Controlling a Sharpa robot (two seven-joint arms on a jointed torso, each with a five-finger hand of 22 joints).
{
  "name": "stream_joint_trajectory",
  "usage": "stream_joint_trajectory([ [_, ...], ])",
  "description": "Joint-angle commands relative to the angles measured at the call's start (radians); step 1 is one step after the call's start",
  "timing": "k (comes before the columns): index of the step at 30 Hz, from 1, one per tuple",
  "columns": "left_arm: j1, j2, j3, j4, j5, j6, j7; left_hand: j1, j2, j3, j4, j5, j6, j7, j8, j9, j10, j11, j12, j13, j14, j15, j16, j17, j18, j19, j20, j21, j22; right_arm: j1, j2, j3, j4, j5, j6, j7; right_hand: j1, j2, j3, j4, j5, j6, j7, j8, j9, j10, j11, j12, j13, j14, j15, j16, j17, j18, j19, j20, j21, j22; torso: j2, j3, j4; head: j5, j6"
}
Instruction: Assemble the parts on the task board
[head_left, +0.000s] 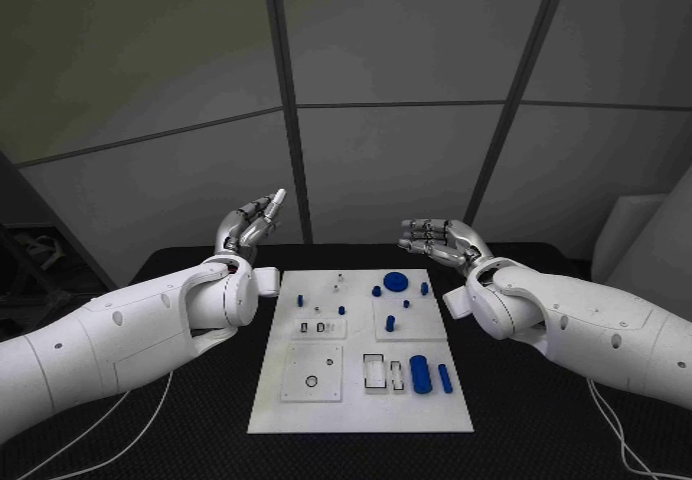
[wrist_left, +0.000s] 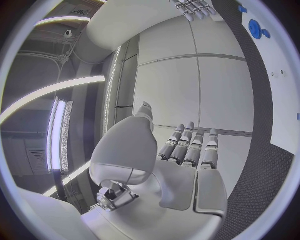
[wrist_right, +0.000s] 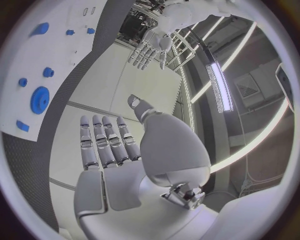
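Both my hands are up off the table, and neither touches anything. My left hand (head_left: 251, 224) is raised beyond the far left corner of the task board (head_left: 283, 412), fingers bent together in the head view, nothing in them; my left wrist view shows the palm flat and fingers (wrist_left: 190, 150) extended side by side. My right hand (head_left: 441, 240) is raised beyond the far right corner, fingers loosely bent toward the middle in the head view, though my right wrist view shows them (wrist_right: 106, 142) laid out nearly straight and apart, holding nothing.

The white board lies lengthwise between my forearms on the black table (head_left: 173, 440), its long edges running away from me. A strip of bare table shows along each long edge and across the near end, so there is room to come down on either side.

The blue parts sit on the board's right half. A round disc (head_left: 395, 281) lies near the far edge, with small pegs (head_left: 376, 291) close beside it. Nearer me, a long rounded bar (head_left: 420, 373) lies beside a thinner bar (head_left: 446, 377), which is just inside the right edge. Two small pegs stand on the left half. White inset plates (head_left: 313, 372) with cut-outs take up the left side.
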Motion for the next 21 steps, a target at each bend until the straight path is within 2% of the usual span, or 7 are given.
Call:
stream_joint_trajectory([
  [1,0.003,-0.016,0.001,0.012,-0.019,0.057,-0.006,0.044,0.006,-0.011,-0.031,0.001,0.145,0.089,0.072,0.021,0.166,0.024,0.065,0.012,0.26,0.018,0.069,0.026,-0.019,0.251,0.011,0.134,0.065,0.005,0.003,0.001,-0.009,-0.188,-0.06,0.025,0.054,-0.02,0.038,-0.061,0.009,0.247,0.056,0.027,0.004,0.269,-0.01,0.012,0.003,0.267,-0.011,0.045,0.006,0.019,0.241,-0.013,0.125,0.042,0.003,-0.0007,-0.0019,0.001,-0.003],
  [3,0.003,-0.029,0.001,0.023,-0.033,0.06,-0.012,0.075,0.009,-0.017,-0.059,0.005,0.219,0.094,0.11,0.029,0.275,0.025,0.102,0.019,0.461,0.009,0.137,0.049,-0.011,0.416,0.008,0.224,0.098,0.009,0.006,0.001,-0.017,-0.24,-0.055,0.016,0.061,-0.026,0.046,-0.072,0.007,0.259,0.052,0.019,0.0,0.281,-0.014,0.0,0.003,0.294,-0.022,0.046,0.007,0.021,0.28,-0.024,0.149,0.049,0.005,-0.001,-0.0018,-0.002,-0.004],
  [7,0.003,-0.053,0.001,0.048,-0.057,0.078,-0.029,0.103,0.019,-0.028,-0.093,0.009,0.299,0.087,0.148,0.035,0.363,-0.002,0.116,0.017,0.588,-0.024,0.167,0.061,-0.01,0.534,-0.02,0.278,0.111,0.021,0.009,0.001,-0.032,-0.337,-0.031,-0.007,0.071,-0.03,0.052,-0.086,0.004,0.28,0.046,0.011,-0.001,0.307,-0.023,-0.011,0.005,0.347,-0.041,0.054,0.011,0.021,0.342,-0.047,0.193,0.065,0.014,-0.0018,-0.0022,0.0,-0.004],
  [10,0.003,-0.078,0.001,0.078,-0.09,0.113,-0.05,0.123,0.043,-0.028,-0.114,0.015,0.348,0.067,0.163,0.034,0.424,-0.02,0.122,0.015,0.674,-0.049,0.187,0.074,-0.009,0.6,-0.047,0.306,0.116,0.039,0.011,0.001,-0.042,-0.416,0.008,-0.043,0.073,-0.034,0.054,-0.093,0.002,0.3,0.036,0.005,-0.002,0.343,-0.036,-0.016,0.006,0.412,-0.063,0.069,0.016,0.02,0.391,-0.072,0.245,0.089,0.029,-0.0018,-0.0004,-0.005,0.003],
  [14,0.003,-0.116,0.001,0.135,-0.139,0.168,-0.07,0.136,0.064,-0.031,-0.131,0.018,0.38,0.055,0.162,0.027,0.463,-0.033,0.109,0.006,0.707,-0.062,0.176,0.079,-0.01,0.632,-0.062,0.314,0.112,0.072,0.016,0.001,-0.053,-0.55,0.073,-0.107,0.067,-0.04,0.056,-0.1,-0.006,0.337,0.018,-0.002,-0.001,0.406,-0.059,-0.023,0.007,0.522,-0.101,0.095,0.032,0.017,0.443,-0.108,0.342,0.139,0.055,-0.0026,0.0022,-0.014,0.009],
  [20,0.004,-0.165,0.002,0.222,-0.163,0.195,-0.083,0.141,0.065,-0.039,-0.143,0.019,0.391,0.053,0.158,0.021,0.472,-0.035,0.096,0.001,0.713,-0.063,0.163,0.079,-0.011,0.636,-0.064,0.311,0.107,0.119,0.023,0.001,-0.042,-0.755,0.149,-0.209,0.053,-0.054,0.067,-0.103,-0.013,0.389,-0.005,-0.01,0.003,0.478,-0.094,-0.04,0.008,0.682,-0.147,0.165,0.083,0.022,0.511,-0.154,0.487,0.22,0.095,-0.0056,0.0042,-0.016,0.028],
  [21,0.004,-0.174,0.002,0.237,-0.164,0.198,-0.086,0.141,0.065,-0.043,-0.146,0.019,0.393,0.053,0.156,0.019,0.474,-0.035,0.092,0.0,0.714,-0.062,0.159,0.078,-0.011,0.636,-0.064,0.31,0.105,0.127,0.024,0.001,-0.038,-0.792,0.164,-0.228,0.05,-0.056,0.071,-0.103,-0.012,0.395,-0.008,-0.012,0.003,0.489,-0.098,-0.042,0.008,0.701,-0.153,0.177,0.093,0.022,0.519,-0.158,0.506,0.23,0.104,-0.0065,0.0056,-0.014,0.036],
])
